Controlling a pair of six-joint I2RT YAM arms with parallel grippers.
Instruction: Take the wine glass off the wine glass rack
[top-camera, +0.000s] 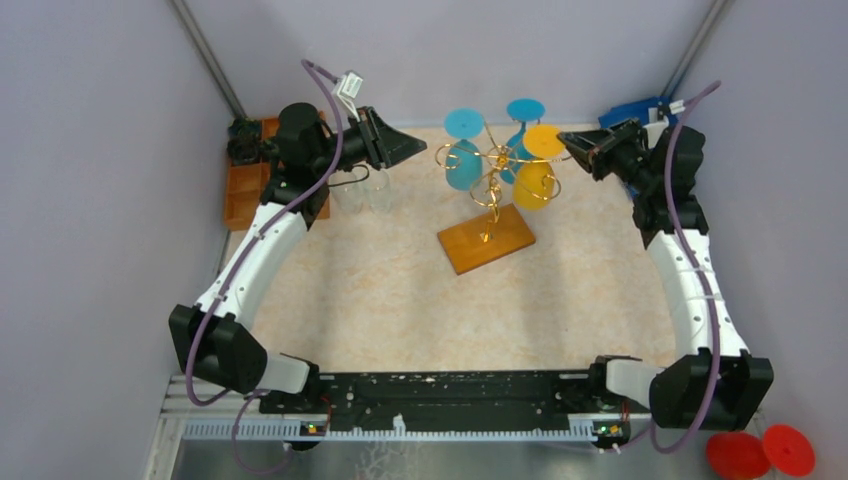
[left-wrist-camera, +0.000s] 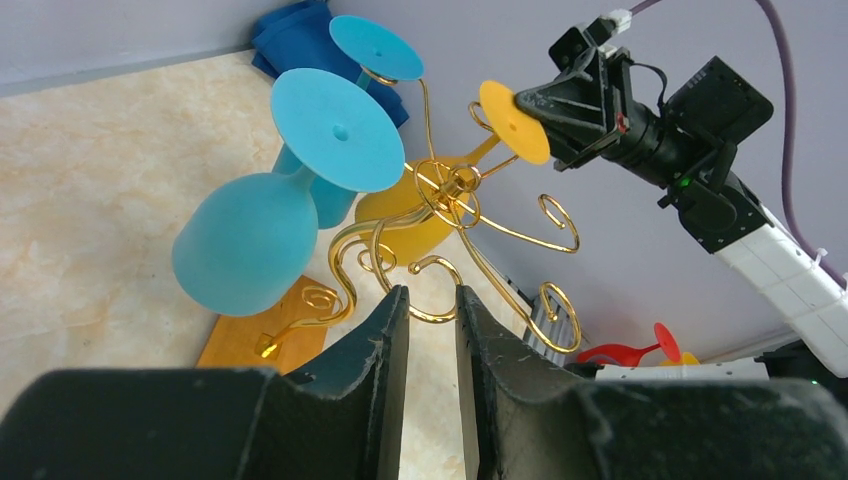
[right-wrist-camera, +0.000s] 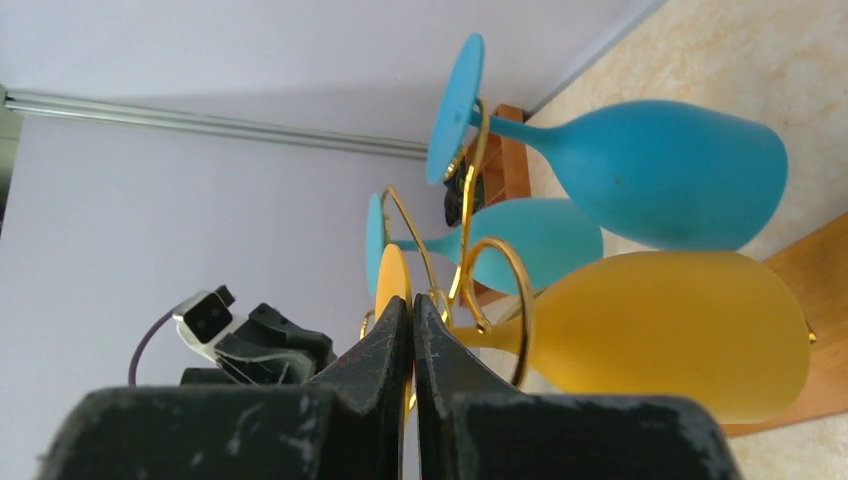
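Note:
The wine glass rack (top-camera: 488, 188) is gold wire on an orange-brown wooden base (top-camera: 487, 240) at the table's middle back. A yellow wine glass (top-camera: 533, 185) and two blue wine glasses (top-camera: 463, 165) hang on it upside down. My right gripper (top-camera: 565, 140) is at the rack's right. In the right wrist view my right gripper (right-wrist-camera: 411, 300) is shut on the edge of the yellow glass's flat foot (right-wrist-camera: 392, 275); its bowl (right-wrist-camera: 680, 330) hangs through a wire loop. My left gripper (top-camera: 420, 148) is left of the rack, open and empty (left-wrist-camera: 432, 292), short of a wire curl (left-wrist-camera: 450, 185).
An orange compartmented tray (top-camera: 245, 185) stands at the back left, with clear glasses (top-camera: 365, 190) beside it under my left arm. A blue object (top-camera: 635, 108) lies at the back right corner. Red glasses (top-camera: 760, 452) lie off the table at the near right.

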